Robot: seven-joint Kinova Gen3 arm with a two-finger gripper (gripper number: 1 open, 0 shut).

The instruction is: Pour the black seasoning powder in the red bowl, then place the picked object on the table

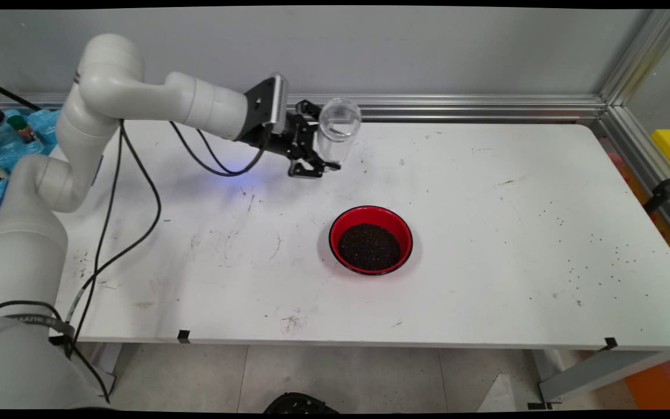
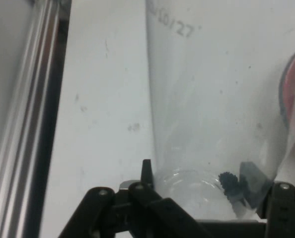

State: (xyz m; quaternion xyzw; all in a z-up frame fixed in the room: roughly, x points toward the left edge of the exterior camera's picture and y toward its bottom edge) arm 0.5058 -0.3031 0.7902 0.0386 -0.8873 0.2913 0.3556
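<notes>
The gripper (image 1: 324, 152) is clamped on a clear plastic cup (image 1: 338, 131) — near the table's (image 1: 486, 233) back edge, up-left of the red bowl (image 1: 371, 239) of dark grains — empty but for a few specks.

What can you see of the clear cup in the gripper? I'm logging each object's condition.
The clear cup is a see-through plastic tumbler, nearly empty, with a few dark grains left near its base in the hand view. Faint handwritten digits show on its wall. The gripper is shut on its lower part, holding it above the white table near the back edge, mouth tilted up toward the camera. It is apart from the red bowl of dark grains.
</notes>
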